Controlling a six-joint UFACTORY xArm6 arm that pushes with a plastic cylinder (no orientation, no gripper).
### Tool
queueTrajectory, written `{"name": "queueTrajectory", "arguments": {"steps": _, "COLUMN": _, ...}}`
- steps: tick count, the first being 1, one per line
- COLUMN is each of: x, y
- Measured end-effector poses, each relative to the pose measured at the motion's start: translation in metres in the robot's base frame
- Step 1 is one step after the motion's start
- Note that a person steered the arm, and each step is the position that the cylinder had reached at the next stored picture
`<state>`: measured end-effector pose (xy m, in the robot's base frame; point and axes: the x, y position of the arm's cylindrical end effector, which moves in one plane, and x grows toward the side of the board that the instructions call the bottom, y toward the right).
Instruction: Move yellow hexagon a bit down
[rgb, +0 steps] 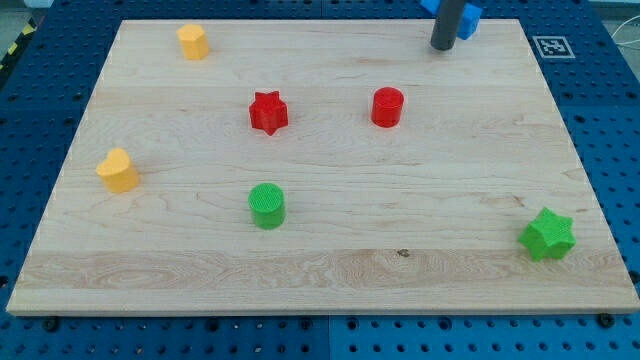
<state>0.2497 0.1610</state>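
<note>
The yellow hexagon (193, 42), seemingly a light, rigid, easily sliding block, sat near the bench's (330, 270) top-left corner, well to the view's left of my tip (441, 47), which had no fingers and should push its upper face.

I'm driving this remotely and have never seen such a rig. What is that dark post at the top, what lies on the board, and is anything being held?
You have one camera picture, looking down at an angle on a wooden board laid on a blue perforated table. The dark post is the arm's rod; it has no pincer, so nothing is held. It only pushes blocks with my tip, now at the view's top, right beside a blue block. The yellow hexagon sits far off at the top left. Also there: a yellow heart, a red star, a red cylinder, a green cylinder and a green star.
</note>
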Motion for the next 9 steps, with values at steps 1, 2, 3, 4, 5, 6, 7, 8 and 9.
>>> {"name": "queueTrajectory", "arguments": {"steps": 1, "x": -0.004, "y": -0.023}}
{"name": "queueTrajectory", "arguments": {"steps": 2, "x": -0.017, "y": -0.049}}
{"name": "queueTrajectory", "arguments": {"steps": 3, "x": -0.020, "y": -0.091}}
{"name": "queueTrajectory", "arguments": {"steps": 4, "x": -0.022, "y": -0.127}}
{"name": "queueTrajectory", "arguments": {"steps": 5, "x": -0.034, "y": -0.156}}
{"name": "queueTrajectory", "arguments": {"steps": 6, "x": -0.036, "y": -0.193}}
{"name": "queueTrajectory", "arguments": {"steps": 7, "x": -0.038, "y": -0.230}}
{"name": "queueTrajectory", "arguments": {"steps": 8, "x": -0.041, "y": -0.268}}
{"name": "queueTrajectory", "arguments": {"steps": 9, "x": -0.045, "y": -0.305}}
